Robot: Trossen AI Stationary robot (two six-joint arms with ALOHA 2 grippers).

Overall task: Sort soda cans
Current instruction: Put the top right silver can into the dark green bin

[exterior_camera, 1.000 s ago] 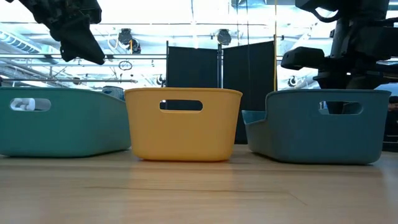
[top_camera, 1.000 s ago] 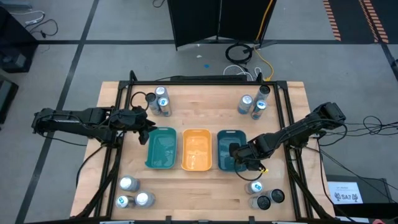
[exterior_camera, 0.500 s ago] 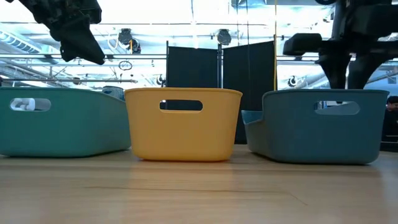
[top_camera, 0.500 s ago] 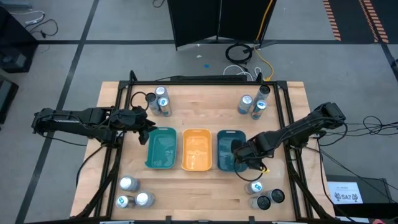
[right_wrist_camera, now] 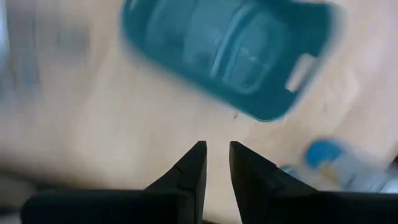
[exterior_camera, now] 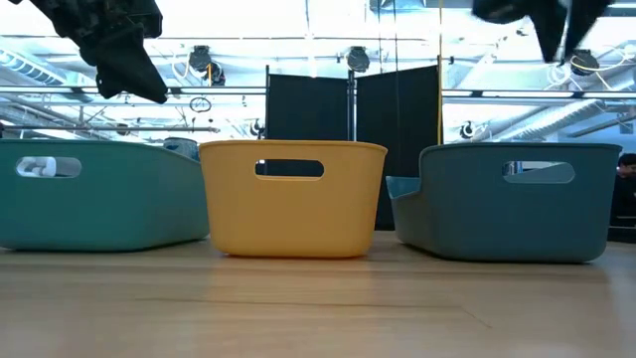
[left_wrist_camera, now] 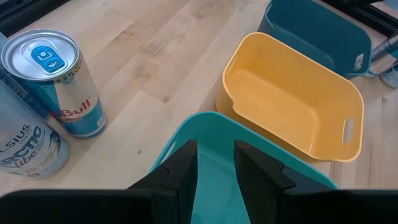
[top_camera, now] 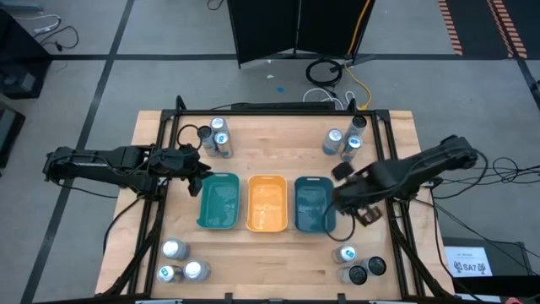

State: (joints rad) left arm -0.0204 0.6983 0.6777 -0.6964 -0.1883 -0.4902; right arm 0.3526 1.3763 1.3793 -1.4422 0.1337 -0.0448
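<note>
Three trays stand in a row at the table's middle: teal (top_camera: 219,201), orange (top_camera: 267,203) and blue (top_camera: 314,204). Soda cans stand upright in groups at the corners: far left (top_camera: 215,135), far right (top_camera: 344,139), near left (top_camera: 179,262) and near right (top_camera: 356,263). My left gripper (top_camera: 198,177) hovers partly open over the teal tray's far left corner (left_wrist_camera: 205,124), holding nothing. My right gripper (top_camera: 348,201) hangs high beside the blue tray's right edge and points down. Its fingers (right_wrist_camera: 193,165) are almost together, with nothing between them. The blue tray's inside (right_wrist_camera: 236,56) is blurred.
The left wrist view shows a Red Bull can (left_wrist_camera: 53,81) and a Celsius can (left_wrist_camera: 25,149) on the wood beside the teal tray. A black frame (top_camera: 278,108) runs round the table. There is bare wood between the trays and the near edge.
My right gripper has risen straight up out of the blue tray, clear above its rim, rolling about its own axis as it climbed. It carries nothing. The left arm has kept still.
</note>
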